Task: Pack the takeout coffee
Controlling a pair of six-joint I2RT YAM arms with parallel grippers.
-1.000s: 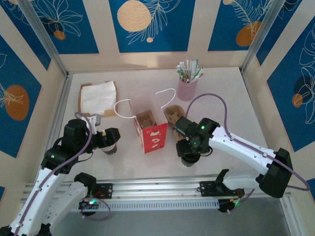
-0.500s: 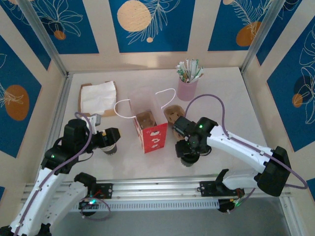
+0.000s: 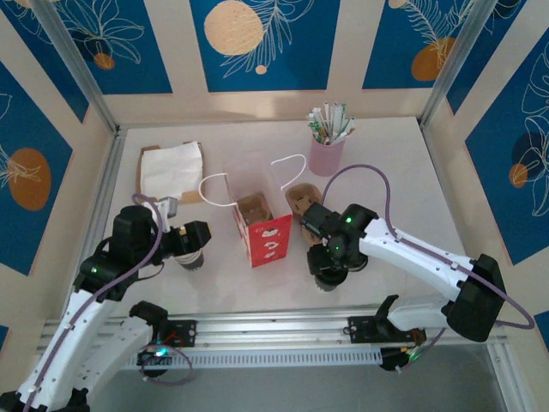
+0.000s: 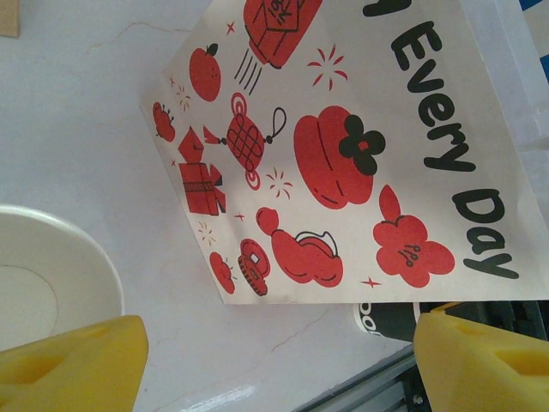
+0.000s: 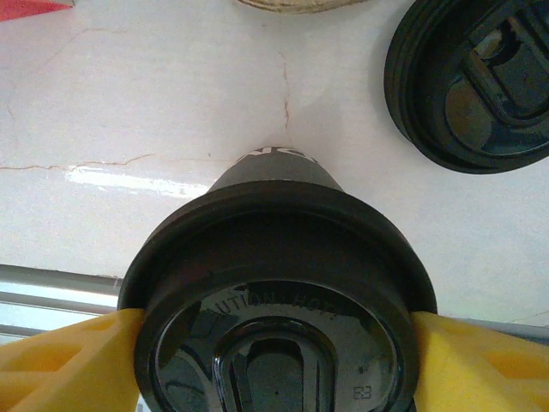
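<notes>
Two cups in view: the takeout coffee (image 5: 279, 283) stands upright on the table (image 3: 429, 163), right of the red-and-white bag (image 3: 264, 239), near the front edge; an open cup stands left of the bag.
Right gripper (image 5: 274, 348): I see its yellow fingers (image 5: 64, 365) at both sides of the cup's black lid. They seem to touch the rim, so I count it as gripped.
Left gripper (image 4: 274, 365): spread wide, with nothing in it.

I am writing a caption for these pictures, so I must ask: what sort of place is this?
Probably a robot test booth staged as a café counter: blue patterned panels around the table, a red-and-white paper bag, and a lidded coffee cup.
</notes>
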